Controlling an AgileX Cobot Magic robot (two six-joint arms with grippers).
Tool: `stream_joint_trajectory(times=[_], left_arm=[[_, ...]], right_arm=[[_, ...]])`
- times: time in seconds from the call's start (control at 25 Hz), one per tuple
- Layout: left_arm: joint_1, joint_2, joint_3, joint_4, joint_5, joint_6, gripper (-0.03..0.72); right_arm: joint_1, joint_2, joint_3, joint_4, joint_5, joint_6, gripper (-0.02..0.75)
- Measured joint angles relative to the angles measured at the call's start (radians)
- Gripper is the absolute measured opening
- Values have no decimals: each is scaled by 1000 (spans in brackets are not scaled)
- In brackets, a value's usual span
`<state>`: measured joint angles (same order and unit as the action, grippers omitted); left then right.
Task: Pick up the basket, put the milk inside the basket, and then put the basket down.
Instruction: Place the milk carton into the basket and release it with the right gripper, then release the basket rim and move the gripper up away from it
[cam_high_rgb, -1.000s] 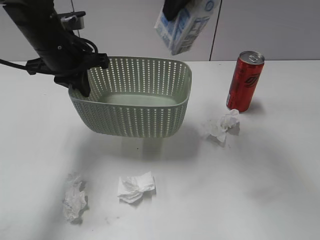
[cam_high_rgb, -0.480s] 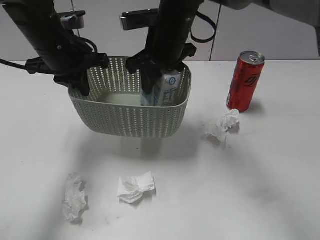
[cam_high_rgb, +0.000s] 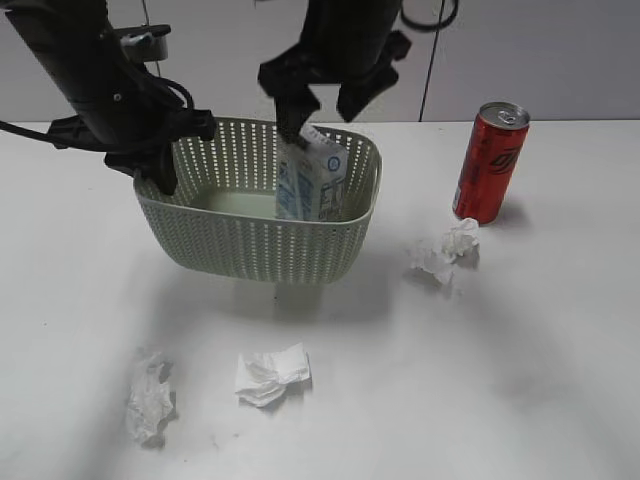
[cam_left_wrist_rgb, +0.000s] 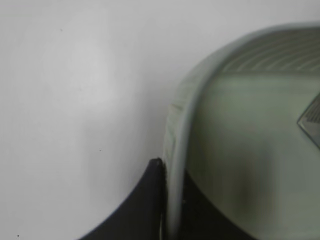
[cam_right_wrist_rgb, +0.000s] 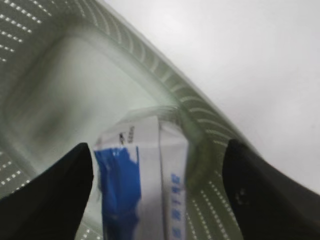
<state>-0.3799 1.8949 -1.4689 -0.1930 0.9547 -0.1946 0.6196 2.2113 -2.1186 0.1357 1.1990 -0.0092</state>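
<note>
The pale sage-green basket (cam_high_rgb: 270, 240) hangs a little above the white table, its shadow below it. My left gripper (cam_high_rgb: 160, 172) is shut on the basket's left rim; the left wrist view shows the rim (cam_left_wrist_rgb: 175, 165) pinched between the dark fingers (cam_left_wrist_rgb: 170, 200). The white-and-blue milk carton (cam_high_rgb: 312, 180) stands inside the basket, leaning against its right side. My right gripper (cam_high_rgb: 318, 100) is open around the carton's top, fingers spread and apart from it. In the right wrist view the carton (cam_right_wrist_rgb: 145, 175) lies between the open fingers (cam_right_wrist_rgb: 157, 185), with the basket wall (cam_right_wrist_rgb: 200, 125) around it.
A red drink can (cam_high_rgb: 490, 162) stands at the right. One crumpled tissue (cam_high_rgb: 442, 250) lies near the can, and two more lie at the front, one at the left (cam_high_rgb: 148, 395) and one nearer the middle (cam_high_rgb: 270, 374).
The right gripper lowered the carton into the basket, let go of it and rose with fingers open. The carton now stands free inside. The basket sits slightly lower; the left gripper keeps its hold.
</note>
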Motion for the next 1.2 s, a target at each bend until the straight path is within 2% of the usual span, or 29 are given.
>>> stream_joint_trajectory(times=[0.28,0.48,0.6,0.96,1.2], left_arm=[[0,0,0,-6,0,1,-15],[0,0,0,-11,-1,1,-15],[0,0,0,-13,-3,1,-15],[0,0,0,-59,-40,1,-15],[0,0,0,-62,-44,1,-15]], right_arm=[[-71,-286,15,-42,10,-2,618],[-108,-518,180,-113,10,-2,613],[-110,-673,373,-147,10,9,608],[-110,-1271,1097,-149,0,92,594],[-110,-1723,1400,-149,-33,98,594]])
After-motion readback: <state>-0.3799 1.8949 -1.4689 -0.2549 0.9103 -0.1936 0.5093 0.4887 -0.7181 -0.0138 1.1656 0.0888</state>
